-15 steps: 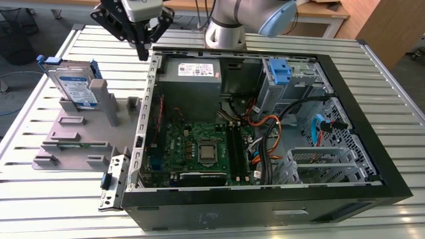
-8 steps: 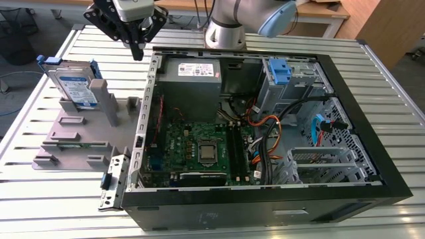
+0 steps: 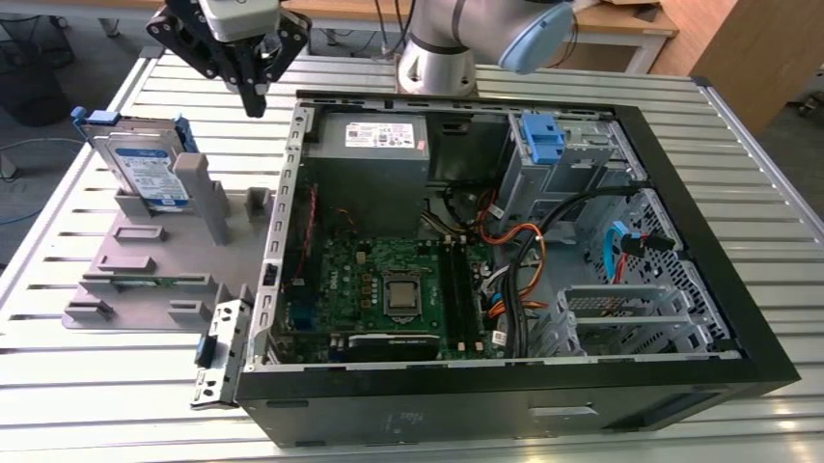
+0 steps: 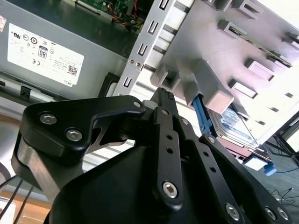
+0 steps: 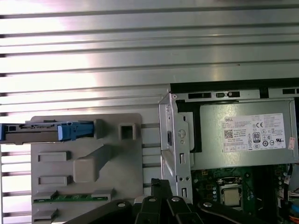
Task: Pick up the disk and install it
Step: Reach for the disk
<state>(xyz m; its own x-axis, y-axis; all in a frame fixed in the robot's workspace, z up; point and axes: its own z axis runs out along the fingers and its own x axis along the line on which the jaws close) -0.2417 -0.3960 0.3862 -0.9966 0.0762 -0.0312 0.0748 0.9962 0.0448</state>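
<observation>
The disk (image 3: 139, 166) is a silver drive with a white-and-blue label in a blue bracket. It stands on its edge in a slot of the grey holder (image 3: 145, 258) at the exterior view's left. It appears edge-on in the first wrist view (image 5: 44, 131) and partly behind the holder in the second wrist view (image 4: 235, 127). My gripper (image 3: 254, 100) hangs above the slatted table, between the holder and the open computer case (image 3: 515, 241). It is a short way to the disk's right in the exterior view and not touching it. Its fingers (image 4: 164, 100) are shut together on nothing.
The case's grey power supply with a white sticker (image 5: 243, 135) lies close beside the gripper. A drive bay with a blue latch (image 3: 546, 141) sits at the case's far right corner. Cables and the motherboard (image 3: 386, 285) fill the case floor. The holder's posts (image 3: 196, 188) stand upright.
</observation>
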